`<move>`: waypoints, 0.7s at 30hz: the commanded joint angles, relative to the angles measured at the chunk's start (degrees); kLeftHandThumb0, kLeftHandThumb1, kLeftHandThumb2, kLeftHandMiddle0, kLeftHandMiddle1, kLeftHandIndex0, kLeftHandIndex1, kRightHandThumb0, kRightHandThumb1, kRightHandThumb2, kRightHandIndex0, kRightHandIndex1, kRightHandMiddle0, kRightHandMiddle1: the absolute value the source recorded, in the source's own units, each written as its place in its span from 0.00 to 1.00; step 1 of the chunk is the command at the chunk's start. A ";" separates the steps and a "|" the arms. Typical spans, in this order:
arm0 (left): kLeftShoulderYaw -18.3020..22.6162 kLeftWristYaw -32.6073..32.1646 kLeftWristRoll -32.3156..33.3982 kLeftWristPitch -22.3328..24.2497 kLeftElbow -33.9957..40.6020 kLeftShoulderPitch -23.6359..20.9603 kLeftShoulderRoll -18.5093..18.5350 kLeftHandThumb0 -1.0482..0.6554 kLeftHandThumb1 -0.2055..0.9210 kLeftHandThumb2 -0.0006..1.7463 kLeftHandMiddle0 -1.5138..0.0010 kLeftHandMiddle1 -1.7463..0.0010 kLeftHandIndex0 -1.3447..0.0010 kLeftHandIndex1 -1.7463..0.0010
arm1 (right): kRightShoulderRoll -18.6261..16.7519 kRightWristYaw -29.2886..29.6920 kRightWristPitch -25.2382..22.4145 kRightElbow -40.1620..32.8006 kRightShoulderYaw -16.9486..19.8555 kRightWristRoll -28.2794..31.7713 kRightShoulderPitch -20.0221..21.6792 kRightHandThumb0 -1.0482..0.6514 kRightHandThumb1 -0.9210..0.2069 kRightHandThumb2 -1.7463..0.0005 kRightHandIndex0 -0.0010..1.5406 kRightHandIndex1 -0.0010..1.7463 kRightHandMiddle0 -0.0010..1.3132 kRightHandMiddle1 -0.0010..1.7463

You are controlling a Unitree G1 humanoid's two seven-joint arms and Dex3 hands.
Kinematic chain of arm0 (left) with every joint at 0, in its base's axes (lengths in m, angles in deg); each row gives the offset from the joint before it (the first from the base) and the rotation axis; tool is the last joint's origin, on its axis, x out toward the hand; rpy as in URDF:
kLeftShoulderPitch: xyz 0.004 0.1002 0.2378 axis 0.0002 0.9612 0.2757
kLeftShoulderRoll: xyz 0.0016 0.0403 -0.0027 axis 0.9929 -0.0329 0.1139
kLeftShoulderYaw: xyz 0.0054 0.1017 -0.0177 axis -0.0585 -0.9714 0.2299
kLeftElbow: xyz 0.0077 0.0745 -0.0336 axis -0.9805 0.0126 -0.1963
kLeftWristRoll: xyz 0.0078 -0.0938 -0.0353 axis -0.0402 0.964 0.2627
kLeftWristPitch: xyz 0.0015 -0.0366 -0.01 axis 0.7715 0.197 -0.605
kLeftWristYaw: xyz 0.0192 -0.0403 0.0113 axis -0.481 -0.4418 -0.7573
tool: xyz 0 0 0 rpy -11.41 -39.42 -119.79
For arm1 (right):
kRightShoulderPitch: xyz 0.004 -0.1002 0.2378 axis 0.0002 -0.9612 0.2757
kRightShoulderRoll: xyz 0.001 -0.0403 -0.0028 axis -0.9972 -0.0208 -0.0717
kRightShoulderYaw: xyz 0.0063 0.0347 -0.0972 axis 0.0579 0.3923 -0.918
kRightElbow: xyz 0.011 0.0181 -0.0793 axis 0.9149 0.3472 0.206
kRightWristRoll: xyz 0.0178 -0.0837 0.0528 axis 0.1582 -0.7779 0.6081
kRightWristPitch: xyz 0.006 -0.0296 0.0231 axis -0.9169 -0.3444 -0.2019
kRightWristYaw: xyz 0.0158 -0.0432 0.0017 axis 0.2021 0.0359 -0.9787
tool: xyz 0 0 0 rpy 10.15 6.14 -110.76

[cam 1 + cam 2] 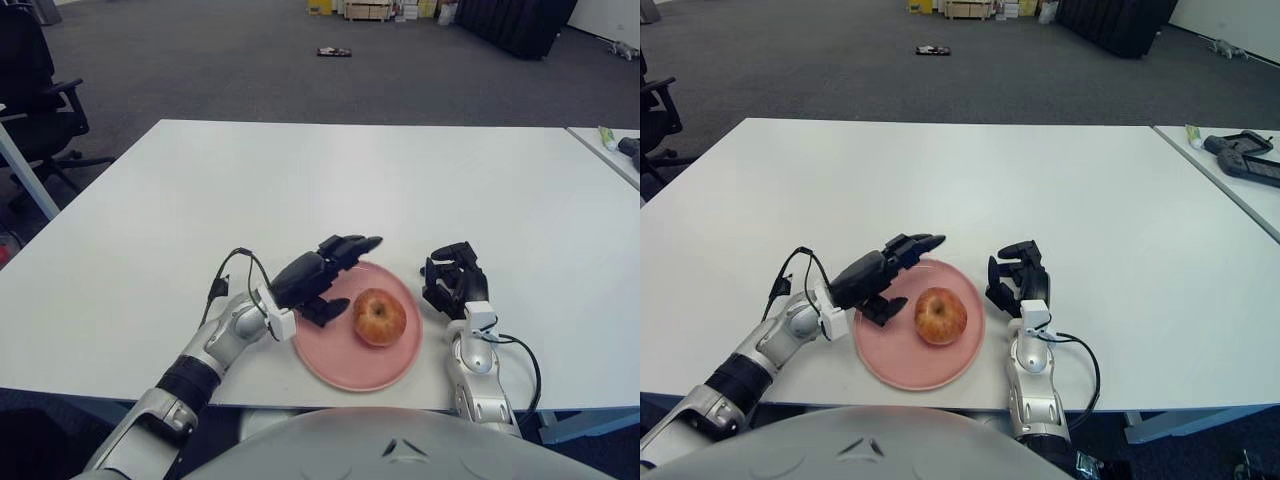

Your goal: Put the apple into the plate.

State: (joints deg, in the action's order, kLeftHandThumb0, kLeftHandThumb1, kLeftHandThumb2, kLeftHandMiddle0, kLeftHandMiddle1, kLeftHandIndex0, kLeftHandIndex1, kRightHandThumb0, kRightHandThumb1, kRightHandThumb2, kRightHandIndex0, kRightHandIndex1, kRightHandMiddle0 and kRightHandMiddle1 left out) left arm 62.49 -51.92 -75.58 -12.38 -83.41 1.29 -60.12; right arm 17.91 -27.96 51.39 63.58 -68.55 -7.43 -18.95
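- The plate lies on the table, near its front edge.
- The apple sits in the plate, right of centre.
- The left hand shows over the plate's left rim, beside the apple.
- The right hand shows just right of the plate.

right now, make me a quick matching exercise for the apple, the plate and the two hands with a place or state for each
Things:
1. apple
2. plate
3. left hand
4. right hand

Places or states:
a. pink, on the white table
b. just right of the plate, holding nothing
c. lying on the plate
d. fingers spread over the plate's left rim

Pairs: 1-c, 2-a, 3-d, 4-b
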 commanded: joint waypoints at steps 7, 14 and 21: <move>9.53 -7.01 10.08 -3.73 2.28 1.35 -5.47 0.12 1.00 0.69 0.87 0.56 1.00 0.35 | -0.19 0.52 1.02 3.23 0.44 0.20 0.14 0.39 0.21 0.51 0.38 0.78 0.26 1.00; 10.19 -1.35 23.58 -2.35 3.06 2.76 -7.05 0.14 1.00 0.67 0.87 0.53 1.00 0.31 | 0.13 0.98 1.66 3.87 0.25 -0.48 0.39 0.39 0.22 0.50 0.38 0.80 0.26 1.00; 15.63 -2.37 28.84 4.33 1.46 4.68 -11.10 0.17 1.00 0.63 0.86 0.48 0.94 0.19 | 0.43 1.15 3.41 5.05 0.16 -0.76 0.80 0.39 0.22 0.50 0.39 0.80 0.26 1.00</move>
State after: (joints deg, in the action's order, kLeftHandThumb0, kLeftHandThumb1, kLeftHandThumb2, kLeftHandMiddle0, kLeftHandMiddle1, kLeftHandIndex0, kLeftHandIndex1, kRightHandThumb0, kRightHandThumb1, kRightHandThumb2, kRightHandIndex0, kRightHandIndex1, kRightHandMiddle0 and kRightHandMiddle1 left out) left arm 76.01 -52.76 -47.59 -10.89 -82.30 4.98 -69.54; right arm 18.12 -26.95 55.78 66.75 -68.52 -7.85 -18.06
